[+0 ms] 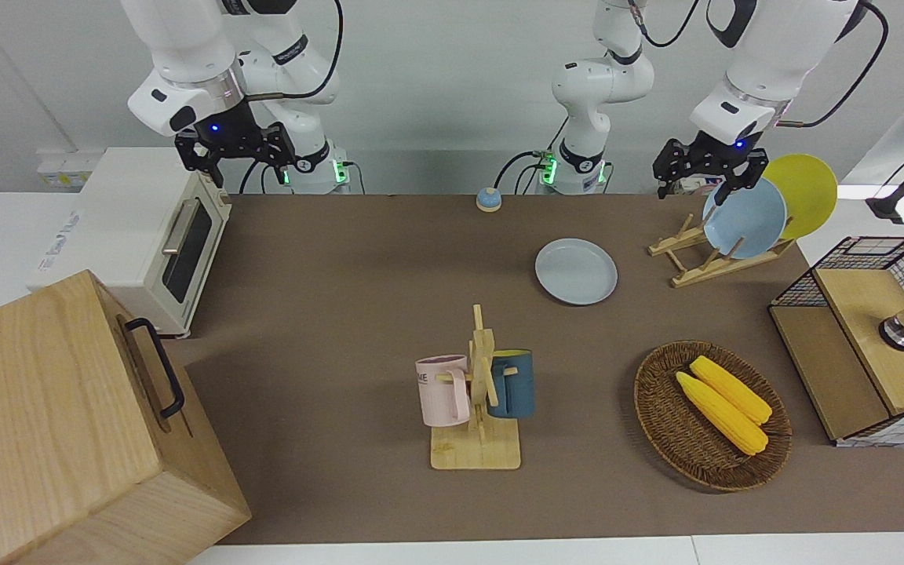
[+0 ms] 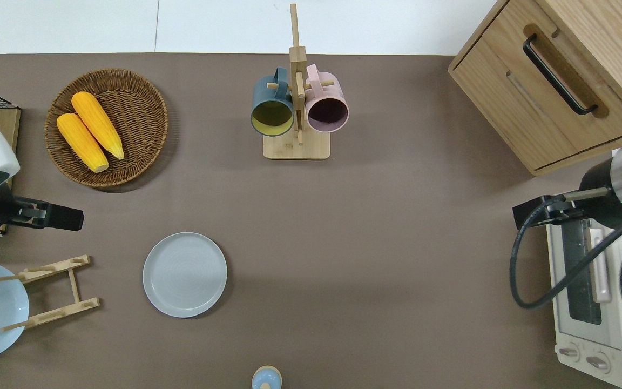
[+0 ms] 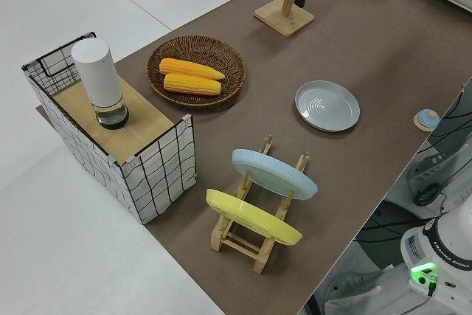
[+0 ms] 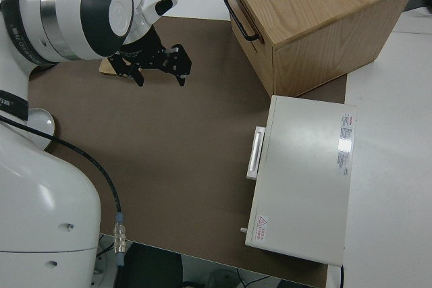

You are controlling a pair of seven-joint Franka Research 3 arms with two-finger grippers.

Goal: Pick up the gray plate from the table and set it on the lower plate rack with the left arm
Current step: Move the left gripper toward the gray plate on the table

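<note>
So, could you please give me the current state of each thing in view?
gray plate: flat on table, untouched
plate rack: holds blue and yellow plates; front slots free
left claw: open, empty
right claw: open, parked
toaster oven: door closed
wooden cabinet: drawer closed

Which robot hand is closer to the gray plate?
The left gripper, up toward its own end of the table from the gray plate. The right arm is parked.

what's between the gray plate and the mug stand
Nothing: in the overhead view the brown mat is bare between the gray plate and the mug stand. The front view shows the same.
</note>
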